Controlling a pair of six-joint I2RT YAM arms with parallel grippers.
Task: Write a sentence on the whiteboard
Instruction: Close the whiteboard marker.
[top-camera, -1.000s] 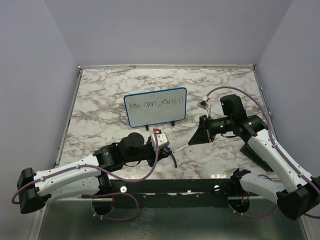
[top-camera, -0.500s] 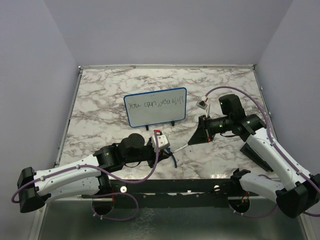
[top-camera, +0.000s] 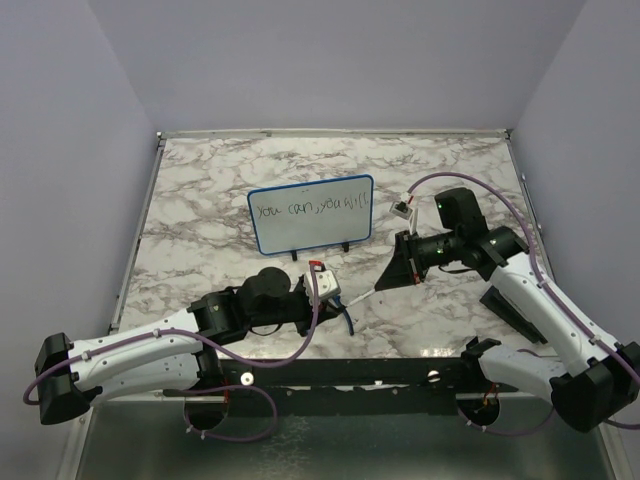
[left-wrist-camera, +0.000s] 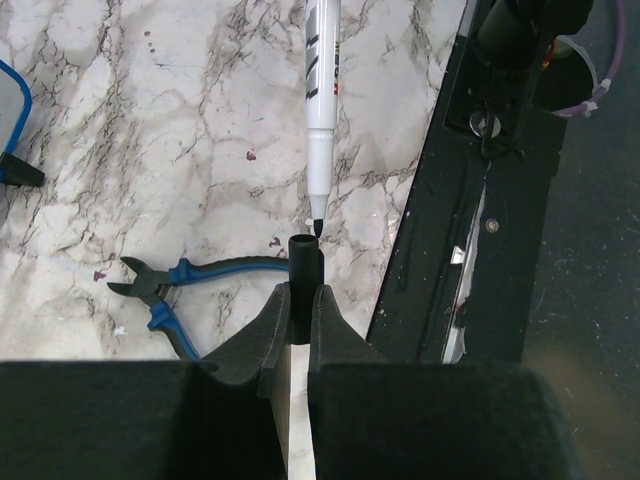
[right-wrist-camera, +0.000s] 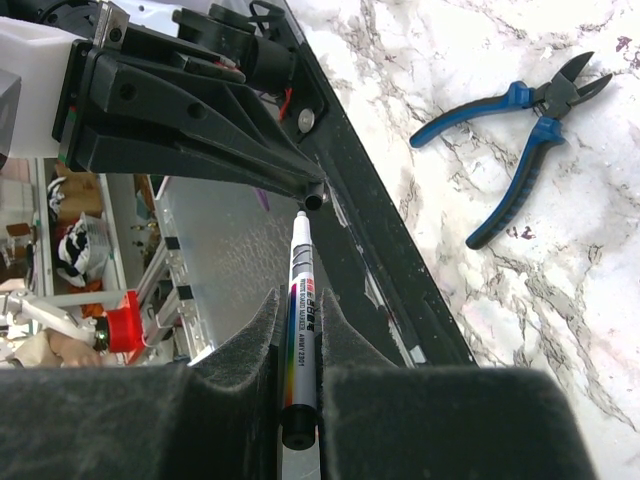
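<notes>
1 line of black handwriting (top-camera: 312, 208) sits on the small blue-framed whiteboard (top-camera: 310, 233), upright mid-way up the marble table (top-camera: 200, 190). Left claw (left-wrist-camera: 303, 305) pinches a black pen cap (left-wrist-camera: 305, 255), right claw (right-wrist-camera: 300, 305) clamps the white marker (right-wrist-camera: 303, 265), tip nearly meeting cap: only capping seems left.

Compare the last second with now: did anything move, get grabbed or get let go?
The right arm's elbow crept slightly left; nothing was grabbed or released. Unchanged: the left pincer stays shut on the cap, the right pincer on the marker, its tip at the cap's mouth. The whiteboard, sentence and pliers sit where they were.
</notes>
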